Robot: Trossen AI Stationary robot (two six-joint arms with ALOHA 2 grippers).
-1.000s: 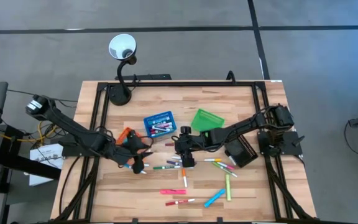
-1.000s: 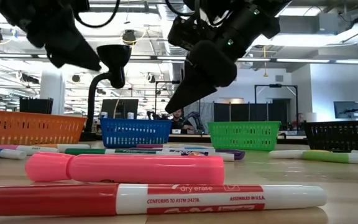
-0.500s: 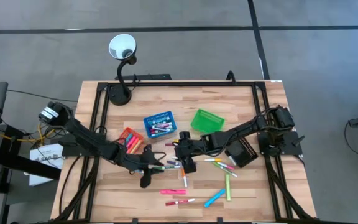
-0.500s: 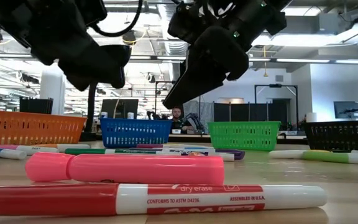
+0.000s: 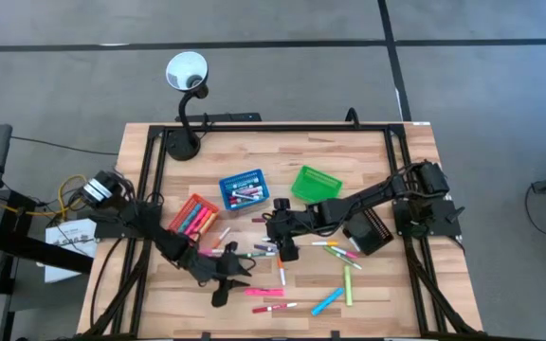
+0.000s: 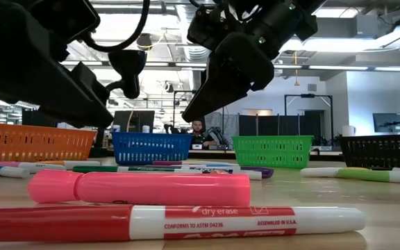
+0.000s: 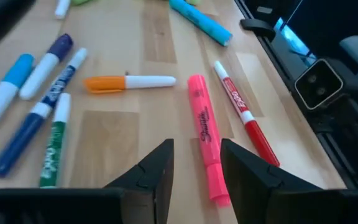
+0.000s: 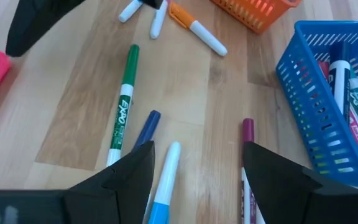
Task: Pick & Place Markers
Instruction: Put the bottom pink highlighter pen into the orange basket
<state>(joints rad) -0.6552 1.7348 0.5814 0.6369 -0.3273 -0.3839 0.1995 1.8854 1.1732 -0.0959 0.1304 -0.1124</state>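
Many markers lie flat and scattered on the wooden table (image 5: 368,284). My left gripper (image 5: 226,284) is open and hovers near the table's near edge; in its wrist view (image 7: 196,168) a pink highlighter (image 7: 205,134) lies just ahead of the gap, with a red marker (image 7: 244,118) and an orange-capped marker (image 7: 129,82) beside it. My right gripper (image 5: 284,246) is open above the middle cluster; its wrist view (image 8: 197,174) shows a light blue marker (image 8: 163,186), a dark blue one (image 8: 145,127), a green one (image 8: 123,106) and a purple one (image 8: 247,134) below it.
An orange basket (image 5: 195,216) and a blue basket (image 5: 243,188) hold markers; a green basket (image 5: 313,182) and a black basket (image 5: 368,227) stand farther right. A desk lamp (image 5: 186,76) stands at the far left corner. Black rails frame the table.
My left gripper has moved from beside the orange basket toward the table's near edge and down, ending by the pink highlighter; the orange basket it covered now shows. My right gripper has hardly moved.
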